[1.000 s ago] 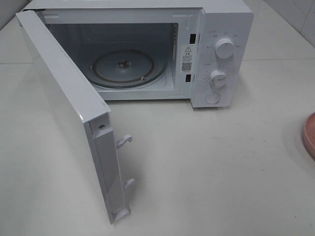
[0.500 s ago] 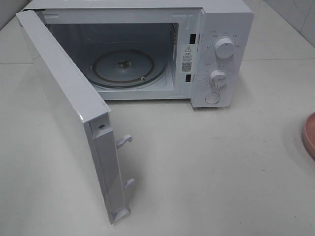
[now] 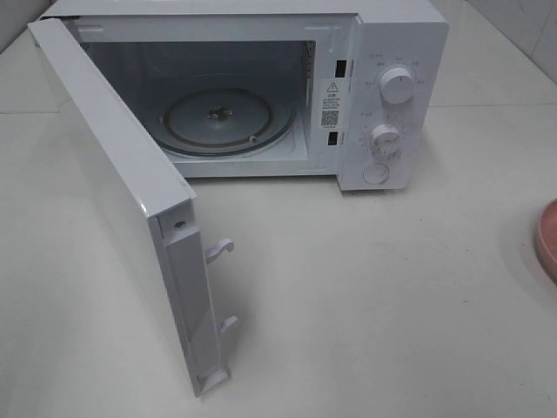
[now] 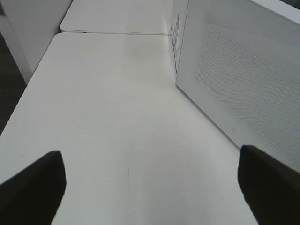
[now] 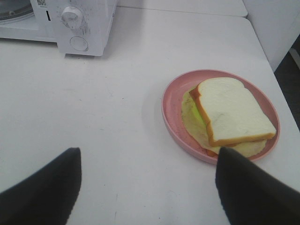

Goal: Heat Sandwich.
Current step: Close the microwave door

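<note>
1. Left gripper (image 4: 150,187): only its two fingertips show, in the left wrist view. Both are plain matt black, with no markings, screws or cables in sight.
2. Left gripper fingers (image 4: 33,187): broad blunt ends with rounded, slightly sloping upper edges; the surface looks smooth and dull.
3. Right gripper (image 5: 150,187): two fingertips in the right wrist view, the same matt black.
4. Right gripper fingers (image 5: 253,187): wedge-like, tapering to a rounded corner; no labels or fasteners can be made out.
5. Exterior high view: no part of either arm appears.
</note>
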### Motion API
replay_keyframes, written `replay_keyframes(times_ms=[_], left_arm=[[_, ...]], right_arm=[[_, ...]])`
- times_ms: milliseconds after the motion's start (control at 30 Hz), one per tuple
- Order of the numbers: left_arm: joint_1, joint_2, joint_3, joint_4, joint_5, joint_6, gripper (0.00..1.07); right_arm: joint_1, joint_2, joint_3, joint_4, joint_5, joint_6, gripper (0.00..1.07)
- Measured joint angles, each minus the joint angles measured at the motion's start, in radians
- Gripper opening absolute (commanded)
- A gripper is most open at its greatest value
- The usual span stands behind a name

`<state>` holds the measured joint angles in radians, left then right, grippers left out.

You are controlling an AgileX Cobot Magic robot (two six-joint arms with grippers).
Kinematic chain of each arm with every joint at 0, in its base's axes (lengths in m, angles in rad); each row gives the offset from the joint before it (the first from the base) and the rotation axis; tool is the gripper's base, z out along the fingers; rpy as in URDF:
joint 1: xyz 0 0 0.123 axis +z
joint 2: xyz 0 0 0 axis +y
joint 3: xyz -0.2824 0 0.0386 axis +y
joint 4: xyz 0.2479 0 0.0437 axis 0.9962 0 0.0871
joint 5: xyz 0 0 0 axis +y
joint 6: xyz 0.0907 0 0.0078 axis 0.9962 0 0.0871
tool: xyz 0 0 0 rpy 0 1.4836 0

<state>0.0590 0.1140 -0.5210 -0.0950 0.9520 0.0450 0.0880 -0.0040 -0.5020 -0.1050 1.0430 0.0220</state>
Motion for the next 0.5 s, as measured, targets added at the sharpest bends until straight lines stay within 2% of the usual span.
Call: replay_keyframes(times_ms=[100, 133, 167, 233, 267, 300, 367, 400, 500], left_arm=[[0.0, 0.062, 0.0, 0.001, -0.048, 0.0, 0.59], [0.0, 0.108, 0.0, 0.001, -0.077, 0.0, 0.47], [0.0, 0.108, 0.0, 0.001, -0.077, 0.0, 0.47], [0.0, 0.151, 0.0, 0.001, -0.111, 0.0, 0.35], [0.0, 0.202, 0.0, 0.001, -0.141, 0.0, 0.24], [0.0, 0.202, 0.0, 0.001, -0.141, 0.0, 0.24], [0.0, 0.248, 0.0, 0.001, -0.177, 0.0, 0.14], [0.0, 0.3, 0.001, 0.001, -0.209, 0.0, 0.02], [0.0, 0.344, 0.008, 0.001, -0.245, 0.0, 0.0]], right_arm=[[0.0, 0.0, 0.0, 0.0, 0.0, 0.0, 0.76], [0.0, 0.0, 0.0, 0.0, 0.0, 0.0, 0.76], [0.0, 0.0, 0.0, 0.0, 0.0, 0.0, 0.76], [0.0, 0.0, 0.0, 0.0, 0.0, 0.0, 0.76], [0.0, 0.0, 0.0, 0.0, 0.0, 0.0, 0.76], [0.0, 0.0, 0.0, 0.0, 0.0, 0.0, 0.76], [0.0, 0.0, 0.0, 0.0, 0.0, 0.0, 0.76], [0.0, 0.0, 0.0, 0.0, 0.0, 0.0, 0.76], [0.0, 0.0, 0.0, 0.0, 0.0, 0.0, 0.76]])
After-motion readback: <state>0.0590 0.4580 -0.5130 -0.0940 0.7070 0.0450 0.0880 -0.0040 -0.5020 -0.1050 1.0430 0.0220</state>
